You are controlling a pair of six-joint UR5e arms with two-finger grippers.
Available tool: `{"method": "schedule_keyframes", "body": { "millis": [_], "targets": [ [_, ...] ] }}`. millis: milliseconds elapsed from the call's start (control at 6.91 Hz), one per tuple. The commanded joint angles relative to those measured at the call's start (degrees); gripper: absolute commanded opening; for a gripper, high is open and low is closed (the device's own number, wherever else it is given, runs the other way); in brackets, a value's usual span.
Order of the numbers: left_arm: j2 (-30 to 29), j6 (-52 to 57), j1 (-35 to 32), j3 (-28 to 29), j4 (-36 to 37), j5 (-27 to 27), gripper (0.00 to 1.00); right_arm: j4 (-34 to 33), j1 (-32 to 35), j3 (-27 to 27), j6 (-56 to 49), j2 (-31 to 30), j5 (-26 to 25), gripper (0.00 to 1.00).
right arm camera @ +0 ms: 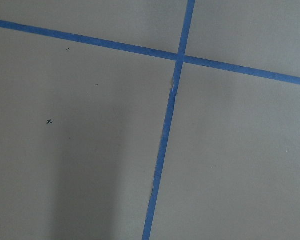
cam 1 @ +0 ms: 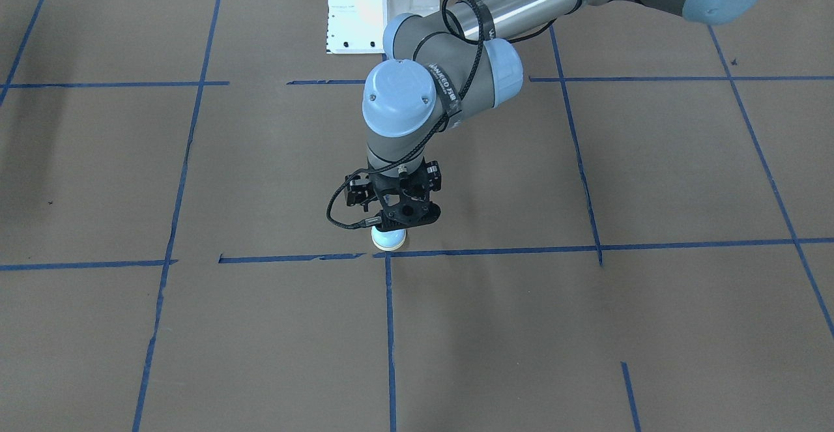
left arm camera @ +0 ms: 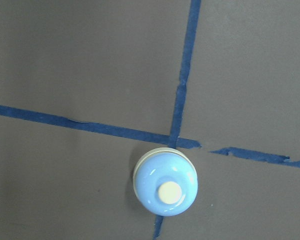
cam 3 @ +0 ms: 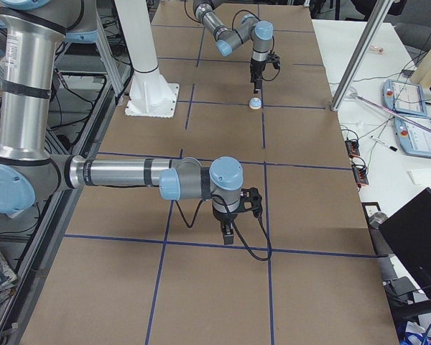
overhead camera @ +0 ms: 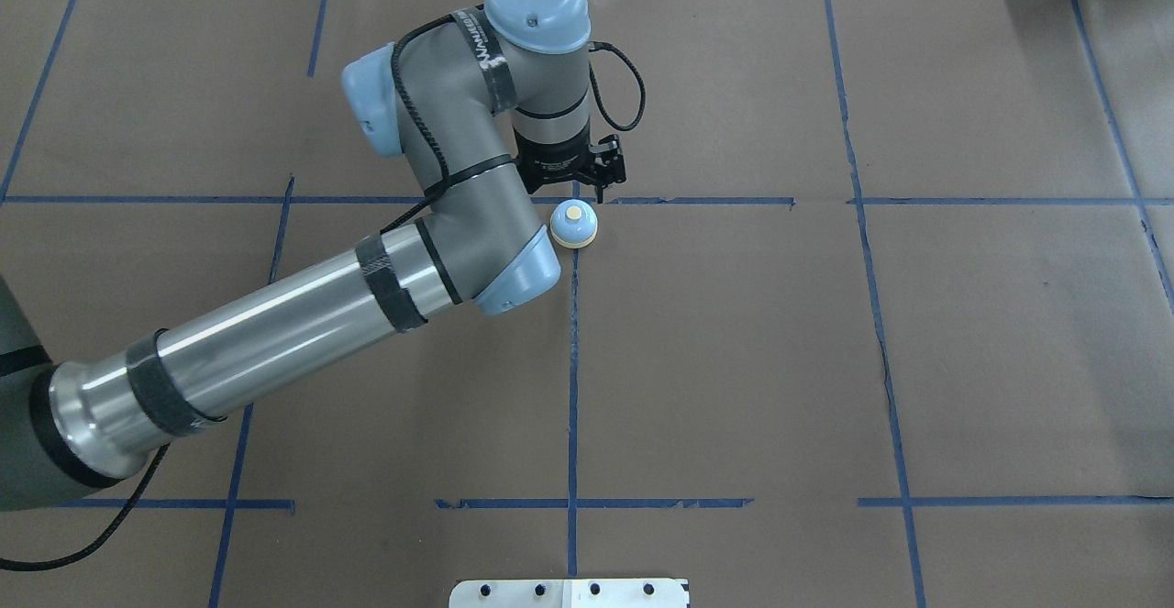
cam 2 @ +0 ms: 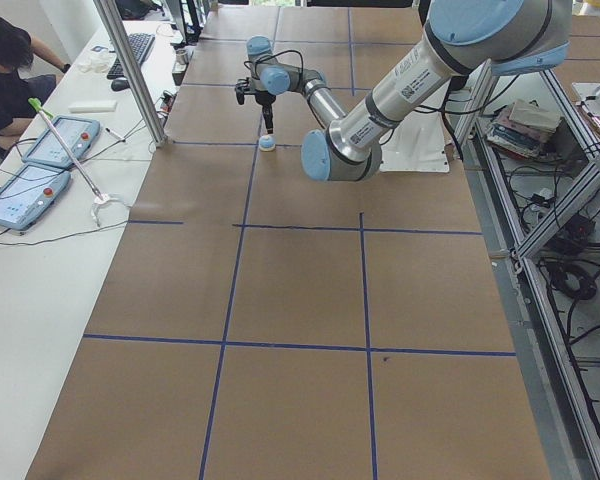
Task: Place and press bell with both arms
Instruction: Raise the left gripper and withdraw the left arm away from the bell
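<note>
The bell (overhead camera: 573, 224), a light-blue dome with a cream rim and button, stands on the brown table where two blue tape lines cross. It also shows in the left wrist view (left arm camera: 165, 187) and in the front view (cam 1: 388, 240). My left gripper (cam 1: 391, 227) hangs just above the bell, pointing straight down, apart from it and holding nothing; its jaws look open. My right gripper (cam 3: 228, 233) hovers low over bare table far from the bell, and I cannot tell whether it is open or shut.
Blue tape lines (overhead camera: 573, 388) divide the brown paper into squares. The white mounting pedestal (cam 1: 381, 5) stands at the robot's side of the table. An operator (cam 2: 5, 75) with tablets and a keyboard sits at a side bench beyond the far edge.
</note>
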Motion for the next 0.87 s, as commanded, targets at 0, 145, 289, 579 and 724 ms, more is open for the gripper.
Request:
{"method": "schedule_keyframes", "body": {
  "millis": [0,145,289,579,724],
  "targets": [
    [14.96,7.91,-2.54,-20.37,6.31,-0.01,1.0,0.15,-1.07,0.18,0.47,0.22,-0.29,1.0],
    [20.88,10.64,-4.03,-27.09,6.4,-0.1,1.0,0.06,-1.25,0.18,0.64,1.27,-0.29,1.0],
    [25.64,15.37,-5.96,-32.12,6.4,-0.1,1.0,-0.03,-1.6,0.18,0.82,2.24,0.06,1.0],
    [34.87,28.88,-11.66,-37.51,6.66,-1.49,1.0,-0.03,-2.39,0.35,1.17,3.91,0.59,1.0],
    [40.13,35.13,-15.61,-39.62,6.4,-2.81,1.0,-0.2,-3.52,0.35,1.35,6.09,0.94,1.0]
  ]
}}
